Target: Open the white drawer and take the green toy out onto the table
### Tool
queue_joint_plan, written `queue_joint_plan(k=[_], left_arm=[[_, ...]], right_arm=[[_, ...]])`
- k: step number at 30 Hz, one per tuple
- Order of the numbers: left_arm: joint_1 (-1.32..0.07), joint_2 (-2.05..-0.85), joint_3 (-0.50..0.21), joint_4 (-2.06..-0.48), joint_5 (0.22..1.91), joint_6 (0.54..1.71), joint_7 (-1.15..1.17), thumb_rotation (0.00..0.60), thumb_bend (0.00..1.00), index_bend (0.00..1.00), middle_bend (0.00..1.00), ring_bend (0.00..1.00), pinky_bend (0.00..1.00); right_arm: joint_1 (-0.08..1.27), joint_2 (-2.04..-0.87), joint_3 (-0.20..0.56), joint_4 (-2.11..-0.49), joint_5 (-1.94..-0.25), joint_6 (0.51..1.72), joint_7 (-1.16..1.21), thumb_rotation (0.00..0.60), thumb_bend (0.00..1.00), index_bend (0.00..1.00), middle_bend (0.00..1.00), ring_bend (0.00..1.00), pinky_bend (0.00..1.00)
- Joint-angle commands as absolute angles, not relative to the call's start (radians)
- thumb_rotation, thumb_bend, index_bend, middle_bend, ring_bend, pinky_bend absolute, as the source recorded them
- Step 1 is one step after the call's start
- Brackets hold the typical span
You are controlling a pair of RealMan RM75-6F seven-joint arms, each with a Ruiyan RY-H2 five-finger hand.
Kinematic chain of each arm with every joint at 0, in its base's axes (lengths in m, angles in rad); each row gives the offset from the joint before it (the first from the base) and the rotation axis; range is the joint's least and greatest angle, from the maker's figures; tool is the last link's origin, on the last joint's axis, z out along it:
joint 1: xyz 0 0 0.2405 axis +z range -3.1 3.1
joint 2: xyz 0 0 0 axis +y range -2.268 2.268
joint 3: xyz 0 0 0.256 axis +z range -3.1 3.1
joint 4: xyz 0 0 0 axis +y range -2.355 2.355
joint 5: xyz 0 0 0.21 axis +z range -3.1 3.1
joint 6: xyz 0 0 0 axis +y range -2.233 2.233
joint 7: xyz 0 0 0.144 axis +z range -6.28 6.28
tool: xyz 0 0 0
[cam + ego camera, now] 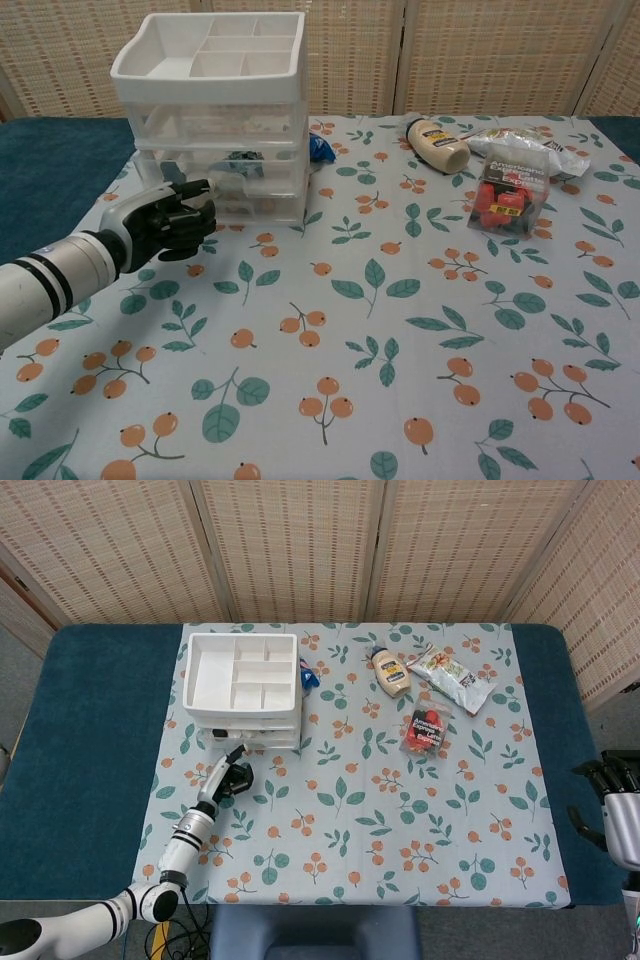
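Observation:
The white drawer unit (243, 690) (215, 120) stands at the back left of the floral cloth, and its middle drawer looks slightly open. Through the middle drawer's translucent front I see a dark shape (242, 158), and I cannot tell if it is the green toy. My left hand (232, 777) (170, 222) is at the front of the middle drawer, fingers curled in and holding nothing. Whether it touches the drawer front is unclear. My right hand (610, 798) hangs past the table's right edge with fingers apart and empty. The chest view does not show it.
A mayonnaise bottle (391, 672) (437, 144), a snack packet (452, 677) (525, 150) and a red-printed packet (424, 730) (505, 200) lie at the back right. A small blue object (308, 673) (320, 147) lies beside the unit's right side. A woven screen stands behind the table.

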State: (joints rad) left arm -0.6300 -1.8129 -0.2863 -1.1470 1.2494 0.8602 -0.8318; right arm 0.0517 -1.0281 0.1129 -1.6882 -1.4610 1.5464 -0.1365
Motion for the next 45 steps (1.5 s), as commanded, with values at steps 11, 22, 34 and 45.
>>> queue_joint_plan(k=[11,22,34,45], left_arm=[[-0.619,-1.805,-0.277,-1.16,1.259,0.868,-0.839,0.6,0.68,0.25,0.96,1.0,1.0],[-0.577,-1.718,-0.236,-1.277,1.298,0.928,-0.747,0.6,0.68,0.25,0.95,1.0,1.0],[-0.574,-1.634,-0.269,-1.35,1.248,1.048,-0.344,0.6,0.68,0.24,0.95,1.0,1.0],[-0.587,-1.611,-0.287,-1.382,1.203,1.048,-0.251,0.6,0.68,0.24,0.95,1.0,1.0]], right_arm=[[0.051,-1.031,0.112,-1.688,-1.46,1.545,-0.138,0.6,0.33,0.28,0.29,0.2,0.3],[0.055,-1.03,0.111,-1.688,-1.462,1.538,-0.139,0.6,0.33,0.28,0.29,0.2,0.3],[0.049,-1.033,0.108,-1.685,-1.468,1.548,-0.133,0.6,0.33,0.28,0.29,0.2,0.3],[0.047,-1.037,0.105,-1.679,-1.472,1.55,-0.126,0.6,0.33,0.28,0.29,0.2,0.3]])
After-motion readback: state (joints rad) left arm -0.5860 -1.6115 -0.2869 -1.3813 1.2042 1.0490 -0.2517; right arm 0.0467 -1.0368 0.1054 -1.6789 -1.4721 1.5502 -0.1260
